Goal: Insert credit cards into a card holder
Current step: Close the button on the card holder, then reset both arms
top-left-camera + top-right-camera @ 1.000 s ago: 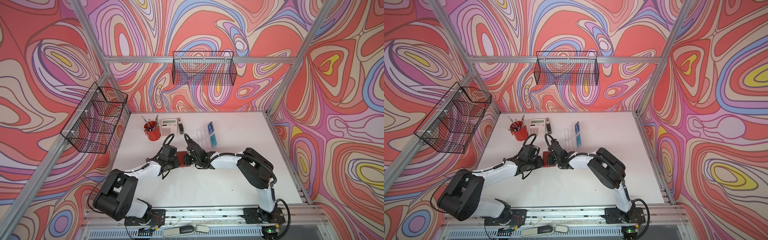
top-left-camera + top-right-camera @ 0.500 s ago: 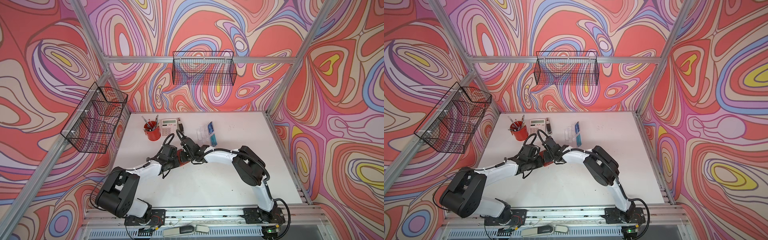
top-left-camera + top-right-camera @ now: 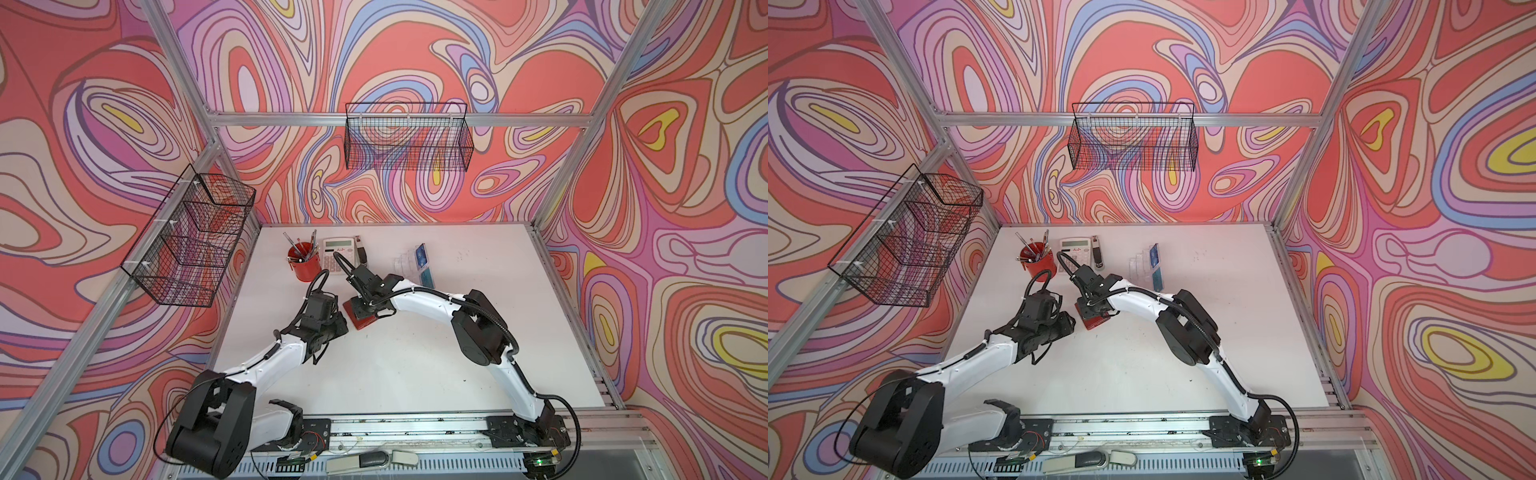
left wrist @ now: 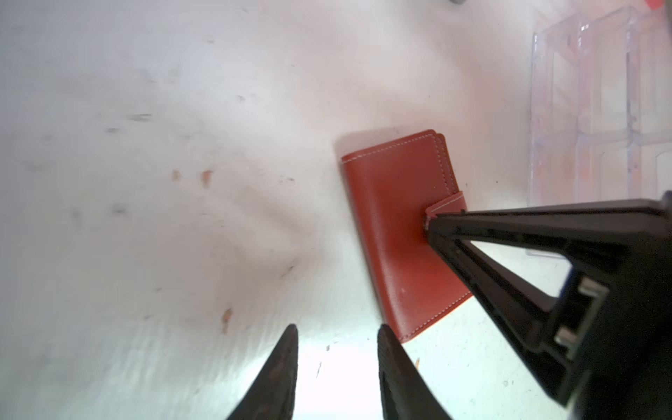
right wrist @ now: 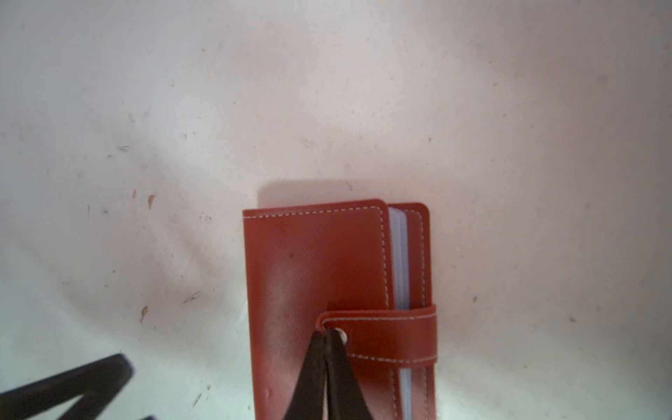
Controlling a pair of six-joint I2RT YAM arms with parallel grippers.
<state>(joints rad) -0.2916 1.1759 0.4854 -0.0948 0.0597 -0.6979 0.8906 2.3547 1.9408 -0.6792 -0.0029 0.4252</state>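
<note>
The card holder [image 3: 362,321] [image 3: 1096,323] is a red wallet lying folded on the white table, its snap tab [image 5: 385,338] wrapped over the edge. My right gripper [image 5: 325,332] [image 4: 430,222] is shut, with its tips pressed together against the end of that tab beside the snap button. My left gripper [image 4: 337,329] is open and holds nothing, just off the wallet's corner [image 4: 403,336]. A blue credit card [image 3: 420,254] [image 3: 1154,254] and a teal one [image 3: 426,276] [image 3: 1158,279] sit at the clear acrylic stand [image 3: 404,262] [image 4: 596,109].
A red pen cup [image 3: 304,266], a calculator [image 3: 338,252] and a dark stapler-like thing [image 3: 362,254] stand at the back of the table, close behind both arms. Wire baskets [image 3: 407,141] [image 3: 191,241] hang on the back and left walls.
My right arm has shifted and turned a little, its shut tips still at the wallet. The left gripper has drawn back to the left, away from the wallet, and stays open.
</note>
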